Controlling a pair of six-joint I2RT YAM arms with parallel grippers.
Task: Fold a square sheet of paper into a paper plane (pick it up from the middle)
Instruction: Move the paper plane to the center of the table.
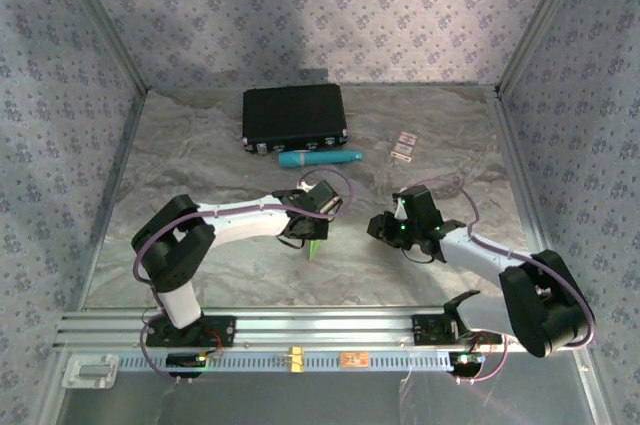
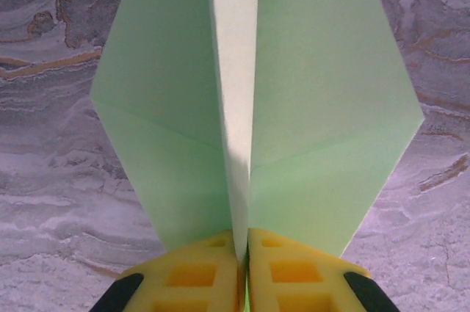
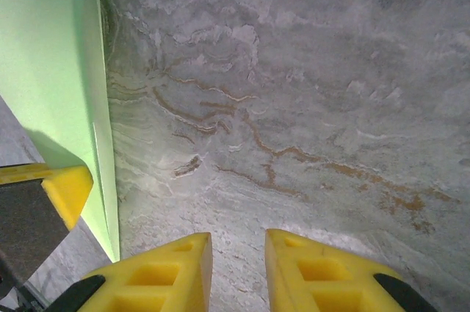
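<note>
The paper plane (image 2: 323, 106) is pale green paper folded to a point, with two wings spread either side of a raised centre fold. My left gripper (image 2: 246, 253) is shut on that centre fold, its yellow fingertips pressed together on the paper. From above, the paper plane (image 1: 315, 248) pokes out below my left gripper (image 1: 312, 235) near the table's middle. My right gripper (image 3: 239, 268) stands open over bare table, nothing between its fingers. One wing of the paper plane (image 3: 51, 70) shows at its left, apart from it. From above, my right gripper (image 1: 385, 228) sits just right of the left one.
A black case (image 1: 294, 117) lies at the back of the marbled table (image 1: 200, 155), with a teal tube (image 1: 320, 158) in front of it. Two small cards (image 1: 403, 146) lie to the tube's right. Patterned walls close in the left, back and right.
</note>
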